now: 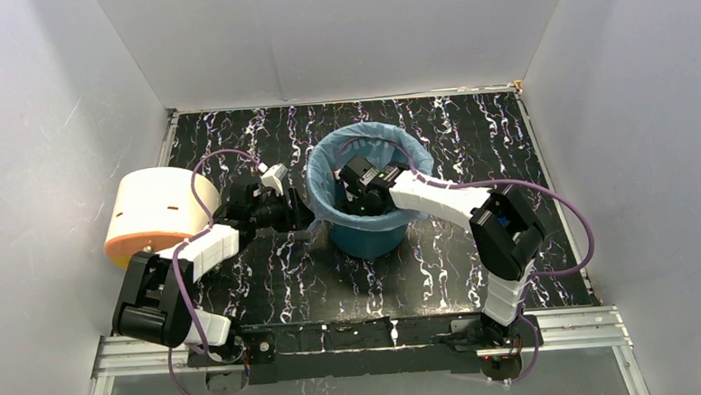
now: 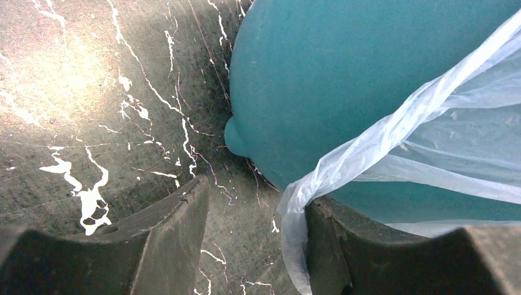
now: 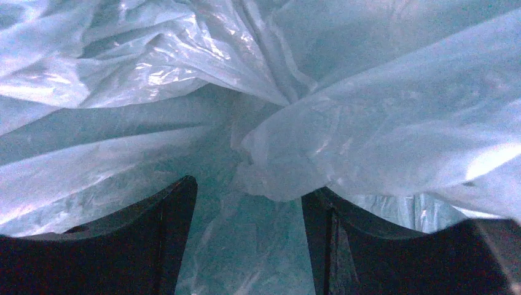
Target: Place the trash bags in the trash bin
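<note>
The teal trash bin (image 1: 367, 239) stands mid-table. The light-blue trash bag (image 1: 325, 167) lines it and folds over the rim. My left gripper (image 1: 301, 215) is low at the bin's left wall, jaws open. In the left wrist view (image 2: 255, 196) a strand of the bag (image 2: 393, 132) hangs down the bin's wall (image 2: 344, 67) and drapes over the tip of my right finger (image 2: 344, 246); nothing is between the jaws. My right gripper (image 1: 358, 200) reaches down inside the bin. In the right wrist view it is open (image 3: 249, 190), with crumpled bag film (image 3: 368, 110) just ahead of the fingertips.
A cream cylinder with an orange end (image 1: 153, 212) lies at the left, beside my left arm. White walls close the table on three sides. The black marbled tabletop (image 1: 470, 128) shows around the bin.
</note>
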`<action>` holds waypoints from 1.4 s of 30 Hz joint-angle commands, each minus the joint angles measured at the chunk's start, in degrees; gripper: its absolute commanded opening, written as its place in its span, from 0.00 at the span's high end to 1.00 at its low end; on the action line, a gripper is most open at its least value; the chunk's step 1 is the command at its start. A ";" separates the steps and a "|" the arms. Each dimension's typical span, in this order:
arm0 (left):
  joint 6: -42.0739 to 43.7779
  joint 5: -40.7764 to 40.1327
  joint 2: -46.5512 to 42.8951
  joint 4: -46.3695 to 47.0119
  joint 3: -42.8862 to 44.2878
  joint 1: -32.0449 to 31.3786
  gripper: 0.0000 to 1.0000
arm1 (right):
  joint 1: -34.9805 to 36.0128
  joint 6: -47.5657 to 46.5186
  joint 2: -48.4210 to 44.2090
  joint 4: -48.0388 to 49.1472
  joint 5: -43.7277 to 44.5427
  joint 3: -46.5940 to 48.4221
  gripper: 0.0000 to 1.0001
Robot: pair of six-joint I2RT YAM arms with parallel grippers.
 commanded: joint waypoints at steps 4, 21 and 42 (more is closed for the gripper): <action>0.94 -0.19 -3.13 -1.47 2.50 -0.10 0.48 | -0.46 1.12 0.80 1.39 -1.53 -0.34 0.28; 1.36 -1.38 -4.07 -2.28 2.64 -0.07 0.46 | -0.46 0.49 -6.38 3.26 0.95 -0.31 0.26; 1.25 -1.01 -4.36 -2.35 3.14 -0.06 0.46 | -0.46 0.39 -12.36 11.21 1.59 -2.69 0.25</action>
